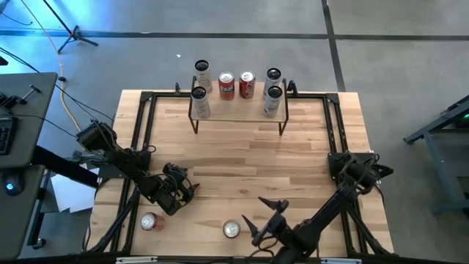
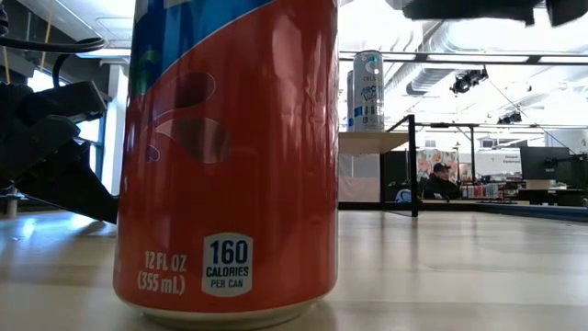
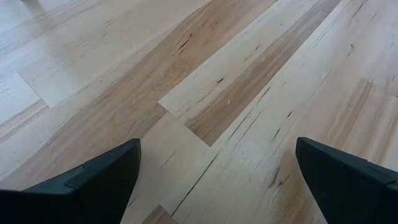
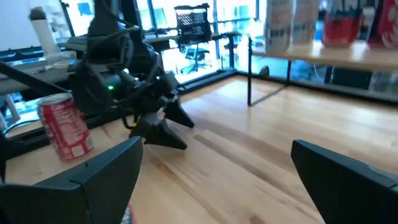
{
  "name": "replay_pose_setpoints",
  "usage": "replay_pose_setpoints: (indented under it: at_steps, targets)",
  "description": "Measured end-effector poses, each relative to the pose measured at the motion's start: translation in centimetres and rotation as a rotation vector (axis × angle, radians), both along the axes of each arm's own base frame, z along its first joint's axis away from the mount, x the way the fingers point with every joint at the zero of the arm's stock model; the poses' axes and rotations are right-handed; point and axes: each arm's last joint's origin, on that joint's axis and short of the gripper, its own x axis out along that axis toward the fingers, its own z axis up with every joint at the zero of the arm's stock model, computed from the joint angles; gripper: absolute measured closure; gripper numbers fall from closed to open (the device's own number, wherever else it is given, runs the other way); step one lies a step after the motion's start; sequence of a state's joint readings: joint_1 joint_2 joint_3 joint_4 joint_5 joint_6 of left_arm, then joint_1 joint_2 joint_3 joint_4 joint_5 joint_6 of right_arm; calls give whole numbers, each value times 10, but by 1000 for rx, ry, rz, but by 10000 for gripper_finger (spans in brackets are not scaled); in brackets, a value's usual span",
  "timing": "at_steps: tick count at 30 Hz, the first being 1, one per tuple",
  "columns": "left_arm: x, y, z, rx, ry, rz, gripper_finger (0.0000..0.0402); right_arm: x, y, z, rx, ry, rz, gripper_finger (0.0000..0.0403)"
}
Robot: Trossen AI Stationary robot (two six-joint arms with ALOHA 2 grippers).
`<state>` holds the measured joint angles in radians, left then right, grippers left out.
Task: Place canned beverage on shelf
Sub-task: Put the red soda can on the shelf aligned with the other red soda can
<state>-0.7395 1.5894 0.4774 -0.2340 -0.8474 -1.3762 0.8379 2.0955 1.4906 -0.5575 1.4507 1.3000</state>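
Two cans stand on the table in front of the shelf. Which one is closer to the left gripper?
The red can by the table's left edge, just beside the left gripper; the other can stands mid-table.

A robotics lab set inside a large open industrial workspace: a wooden worktable (image 1: 242, 158) framed with black rails stands on a polished concrete floor (image 1: 381, 51) crossed by dark seams, with cables (image 1: 55, 70) trailing across it and a tripod base (image 1: 73, 35) nearby. A desk with a keyboard (image 1: 6, 132) sits at the table's left. Beyond the table, exposed ceiling ducts (image 2: 450, 41) and strip lights (image 2: 551, 59) run overhead, a seated person (image 2: 441, 181) works at a distant bench, and an office chair (image 4: 198, 28) stands before tall windows (image 4: 158, 15). Two dark robot arms are mounted at the table.
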Motion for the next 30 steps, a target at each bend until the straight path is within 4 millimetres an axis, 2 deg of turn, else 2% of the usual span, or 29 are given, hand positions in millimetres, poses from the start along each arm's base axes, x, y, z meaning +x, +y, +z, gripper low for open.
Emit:
replay_pose_setpoints:
  at_steps: [9,17,30]
  targets:
    - [0,0,0,0,0,0,2,4,5,-41,2,-144,-52,4]
    - [0,0,0,0,0,0,2,7,5,-42,-132,-18,-42,4]
    - [0,0,0,0,0,0,2,14,13,-41,10,-26,-1,4]
